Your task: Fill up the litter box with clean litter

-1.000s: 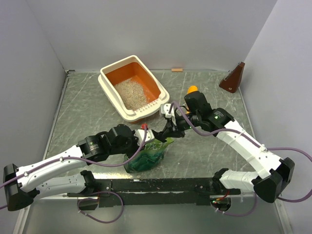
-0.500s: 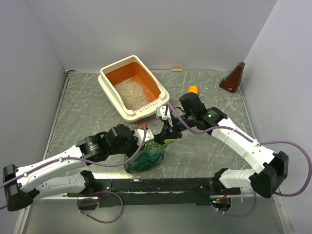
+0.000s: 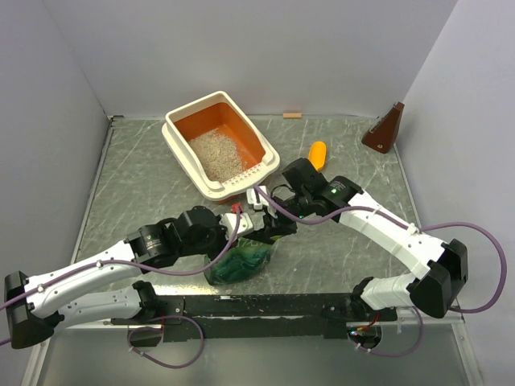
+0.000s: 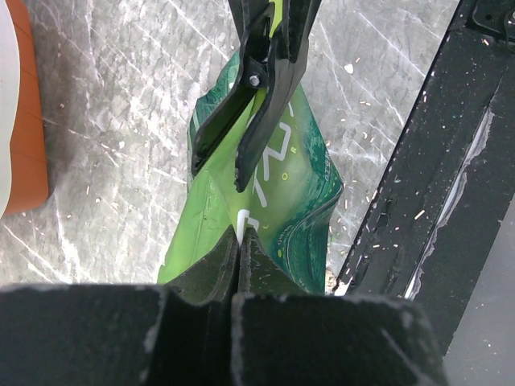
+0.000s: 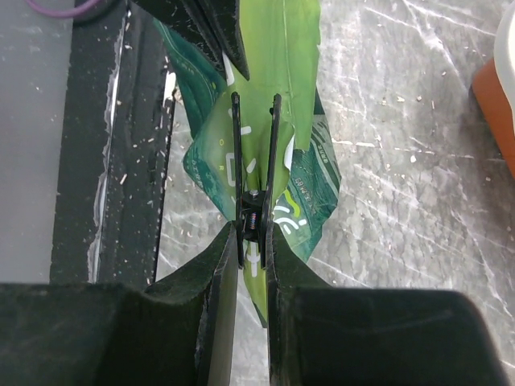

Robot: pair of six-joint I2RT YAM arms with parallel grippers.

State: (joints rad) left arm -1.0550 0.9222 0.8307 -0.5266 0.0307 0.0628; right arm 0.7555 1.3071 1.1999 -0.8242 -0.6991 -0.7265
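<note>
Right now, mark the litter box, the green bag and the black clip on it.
litter box (image 3: pixel 181 153), top view, cream rim of the left long side
green bag (image 4: pixel 294 209), left wrist view, printed side
black clip (image 4: pixel 261 88), left wrist view, body near the pivot

Your left arm (image 3: pixel 88 273) and right arm (image 3: pixel 386 229) wear white shells on the long links and black housings at the joints. A purple cable (image 3: pixel 504 269) loops along each one. A green light (image 3: pixel 326 191) glows on the right arm's black wrist housing. Your left gripper (image 4: pixel 240 241) and right gripper (image 5: pixel 252 233) have matte black, wedge-shaped fingers (image 5: pixel 213 277), speckled with pale flecks.
</note>
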